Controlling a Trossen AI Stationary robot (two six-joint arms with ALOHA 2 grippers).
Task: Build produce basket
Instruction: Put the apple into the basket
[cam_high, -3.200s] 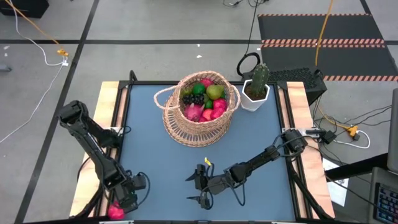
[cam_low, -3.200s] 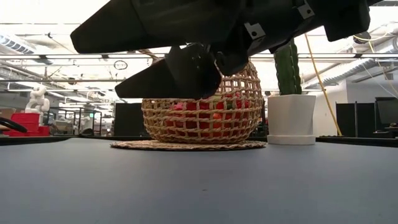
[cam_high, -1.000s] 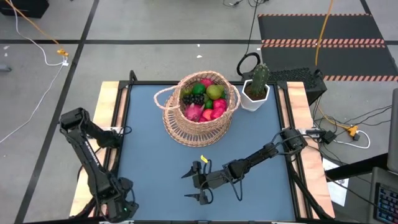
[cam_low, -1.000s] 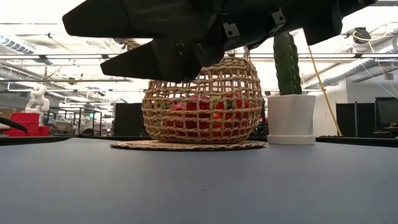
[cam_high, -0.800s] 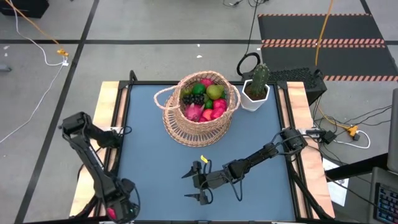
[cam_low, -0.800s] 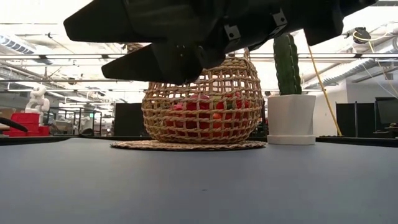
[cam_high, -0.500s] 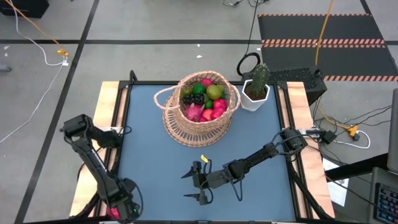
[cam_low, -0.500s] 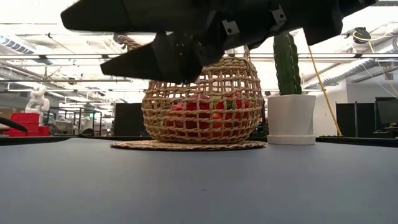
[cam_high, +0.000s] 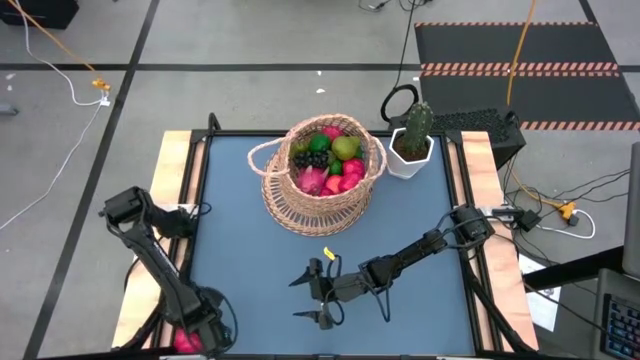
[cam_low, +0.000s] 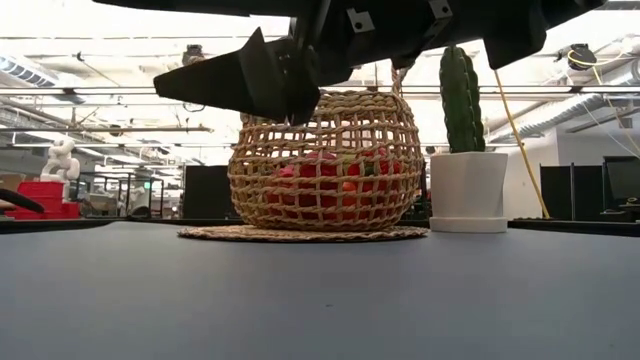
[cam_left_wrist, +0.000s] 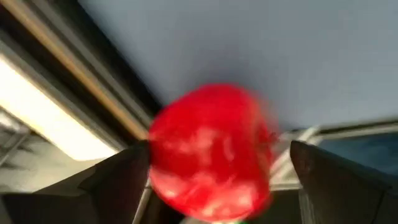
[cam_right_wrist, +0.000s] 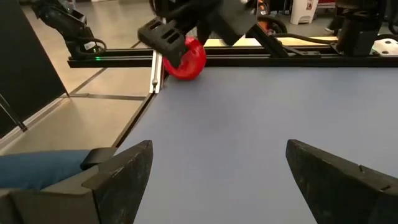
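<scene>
Gripping glossy round red apple (cam_left_wrist: 208, 149), left end effector (cam_high: 190, 338) wide at table edge; right end effector (cam_high: 310, 298) open, empty

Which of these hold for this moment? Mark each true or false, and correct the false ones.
1. The basket already holds produce. True.
2. The left gripper is over the basket. False: it is at the table's near left corner, with a red fruit between its fingers.
3. The right gripper holds a lime. False: its fingers are open and empty, above bare tabletop.
4. The potted cactus stands beside the basket, outside it. True.
5. The basket lies tipped on its side. False: it stands upright.
</scene>
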